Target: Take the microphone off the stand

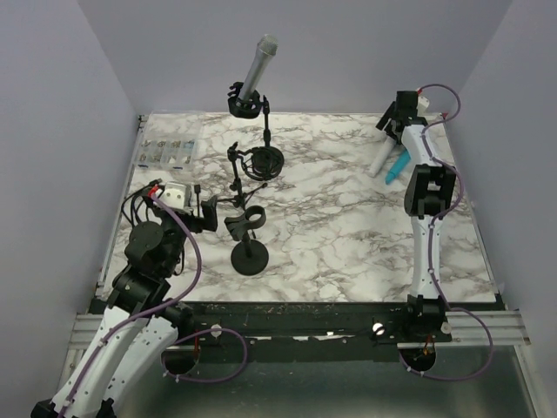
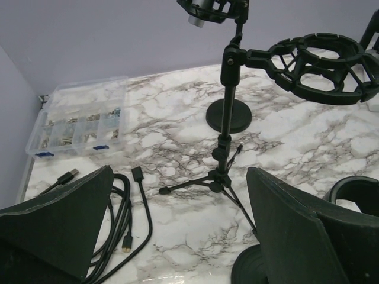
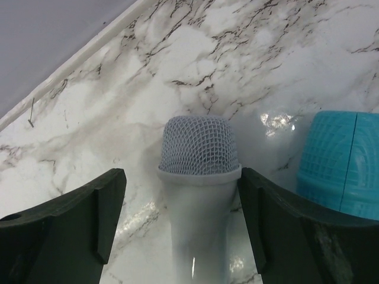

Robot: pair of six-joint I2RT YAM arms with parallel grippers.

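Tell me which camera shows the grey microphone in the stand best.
Top external: the grey microphone shows whole, tilted in the clip of the far stand. Left wrist catches only its bottom end at the top edge. Right wrist misses it, showing a white microphone instead.

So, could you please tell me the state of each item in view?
grey microphone: seated in the stand, tilted.
white microphone: lying flat, ungripped.
teal microphone: lying flat.
tripod shock mount: empty.
organiser box: open.
left gripper: open.
right gripper: open, straddling the white microphone.
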